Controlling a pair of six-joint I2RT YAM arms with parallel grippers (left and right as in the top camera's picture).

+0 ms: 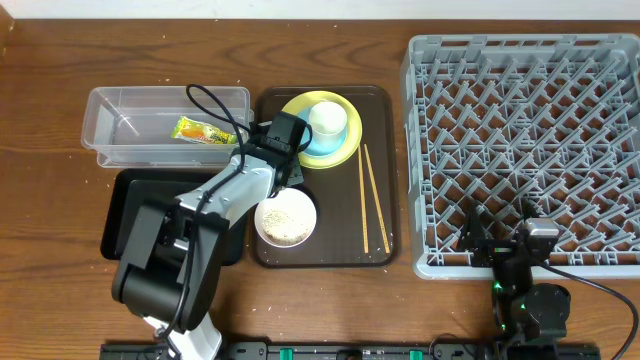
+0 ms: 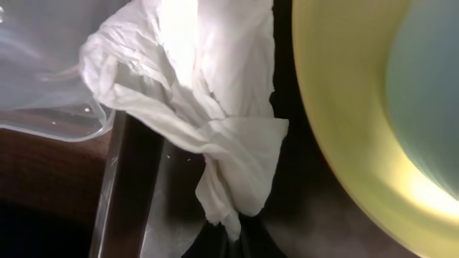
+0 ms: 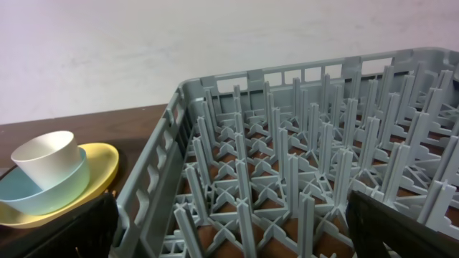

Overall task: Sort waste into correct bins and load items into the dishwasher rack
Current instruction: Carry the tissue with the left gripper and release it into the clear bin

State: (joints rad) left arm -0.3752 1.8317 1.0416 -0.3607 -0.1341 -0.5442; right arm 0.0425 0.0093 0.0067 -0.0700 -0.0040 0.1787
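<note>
Far left, tub: we list a clear plastic rectangular tub (image 1: 120,125) on the wooden table (image 1: 50,200).
Inside the tub: a small yellow-green wrapper (image 1: 204,131) lies flat near its right end.
Below the tub: a shallow black rectangular tray (image 1: 122,212) sits just beside the tub, partly covered by the left arm.
Left gripper (image 1: 262,140): we find it closed, pinching the bottom tip of a crumpled white tissue (image 2: 201,93).
Tissue position: we see it in the gap between the tub's corner and the round yellow plate (image 1: 347,145), over the left rim of the dark brown serving tray (image 1: 378,100).
Serving tray, near end: a white bowl (image 1: 260,222) holds whitish rice-like crumbs (image 1: 288,220).
Serving tray, far end: the yellow plate carries a light blue bowl (image 1: 322,148), with a small white cup (image 1: 326,117) standing upright in it.
Serving tray, right side: a pair of thin wooden chopsticks (image 1: 371,200) lies lengthwise, side by side.
Right of the tray: a large grey plastic dishwasher rack (image 1: 520,130) with upright pegs.
Right gripper (image 3: 229,208): we record its jaws spread wide at the rack's near wall.
</note>
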